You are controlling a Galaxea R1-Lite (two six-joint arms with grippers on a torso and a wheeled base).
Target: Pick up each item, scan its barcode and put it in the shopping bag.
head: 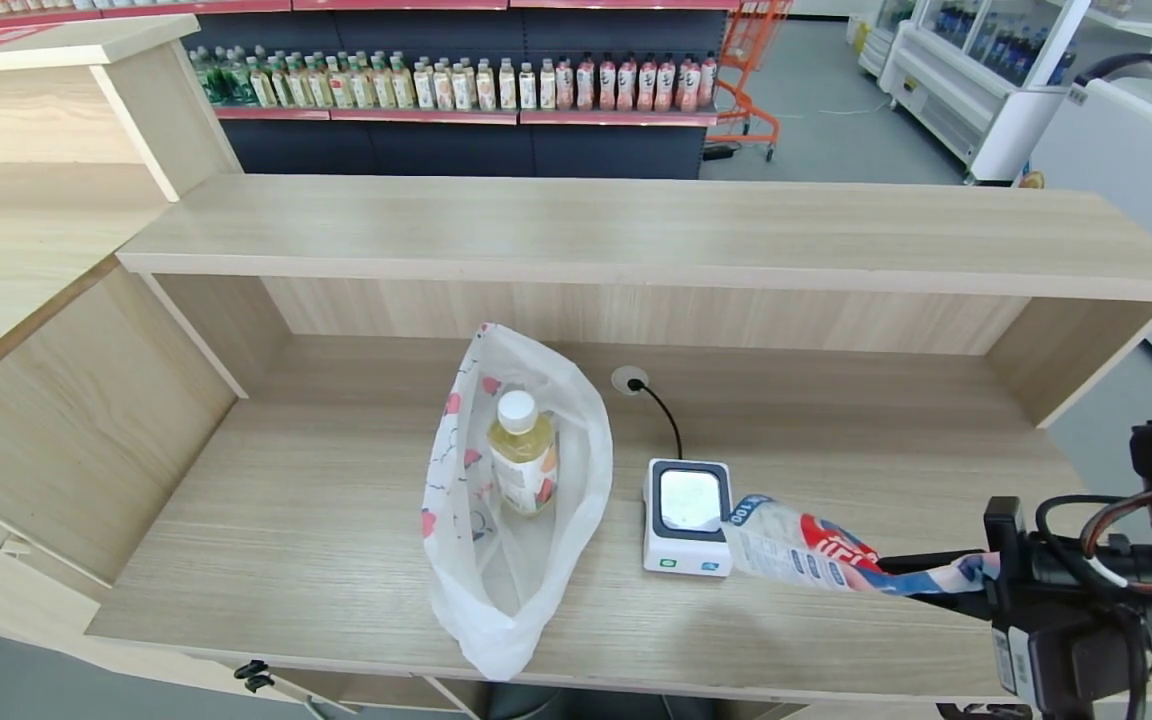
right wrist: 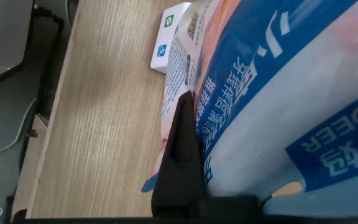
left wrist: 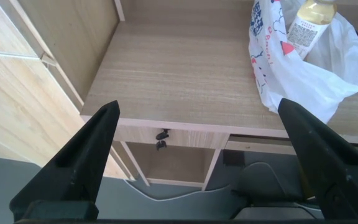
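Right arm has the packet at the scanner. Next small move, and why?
Probably nudge the right gripper toward the robot's left, bringing the blue, red and white plastic floss-pick packet it grips over the glass window of the white square scanner. In the head view the packet's free end reaches just the scanner's right edge, so a barcode read looks unlikely here.

A pale wooden counter (head: 336, 540) with raised ledge (head: 636, 230) fronts grey floor (head: 836, 130), stocked shelves (head: 456, 85), orange cart (head: 761, 25), white freezers (head: 996, 130).
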